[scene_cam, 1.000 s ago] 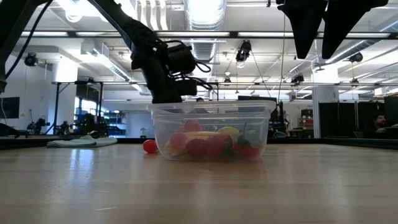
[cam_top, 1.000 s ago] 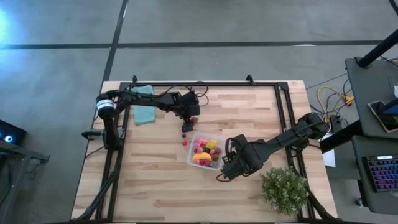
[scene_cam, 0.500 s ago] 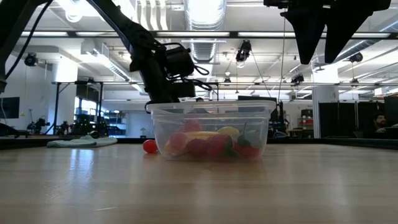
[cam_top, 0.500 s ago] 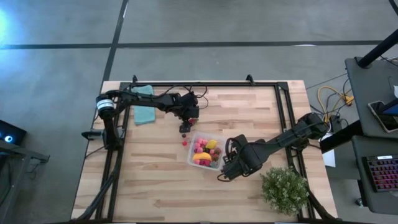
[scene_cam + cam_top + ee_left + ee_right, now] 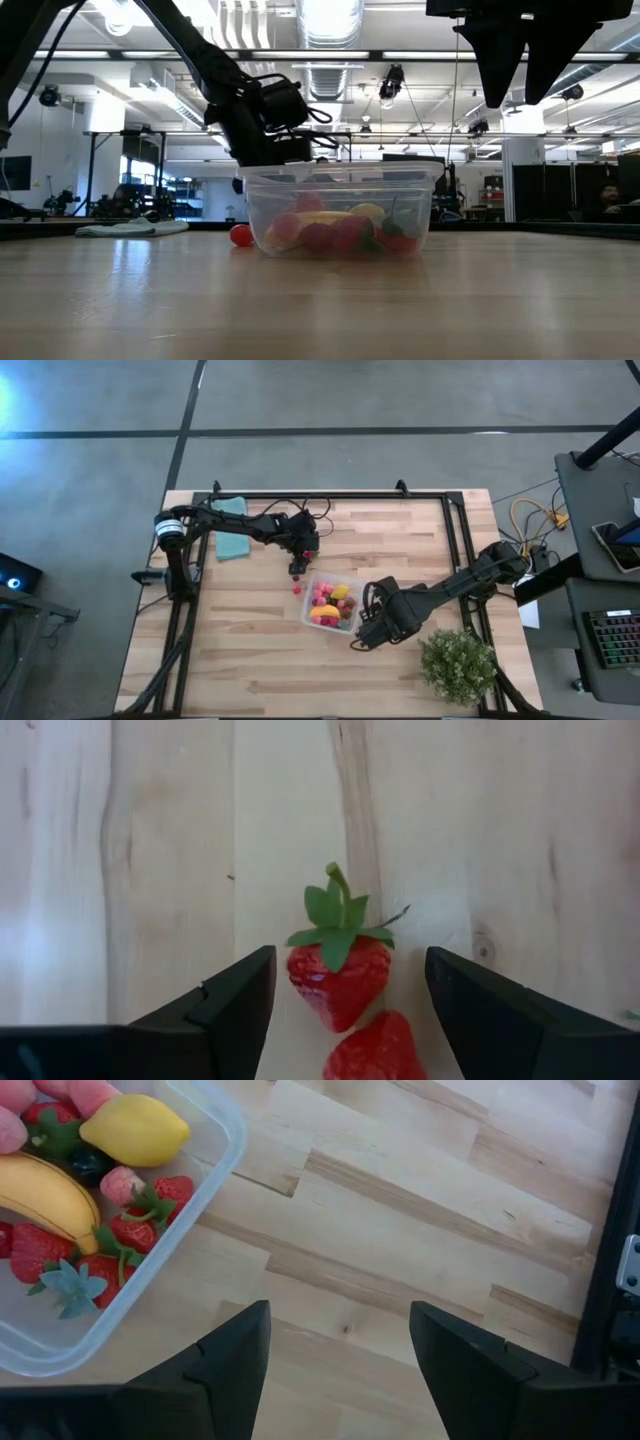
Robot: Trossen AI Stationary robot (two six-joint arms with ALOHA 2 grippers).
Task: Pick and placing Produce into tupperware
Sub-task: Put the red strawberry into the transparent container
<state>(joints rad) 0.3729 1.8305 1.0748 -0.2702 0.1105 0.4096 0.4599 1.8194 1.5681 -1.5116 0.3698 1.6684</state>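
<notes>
End effector [image 5: 345,995] of left arm, spread wide, astride strawberry [image 5: 338,982].

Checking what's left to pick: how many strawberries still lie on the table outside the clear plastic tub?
2 that show: one red strawberry with green leaves between the open left gripper's fingers, and a second strawberry touching it. The left arm may hide others.

Table [image 5: 250,650] is pale matt wood planks, visible grain. The tupperware [image 5: 340,210] is clear glossy plastic. Strawberry [image 5: 338,982] looks smooth and waxy, maybe fake plastic. Gripper fingers [image 5: 235,995] matt black.
</notes>
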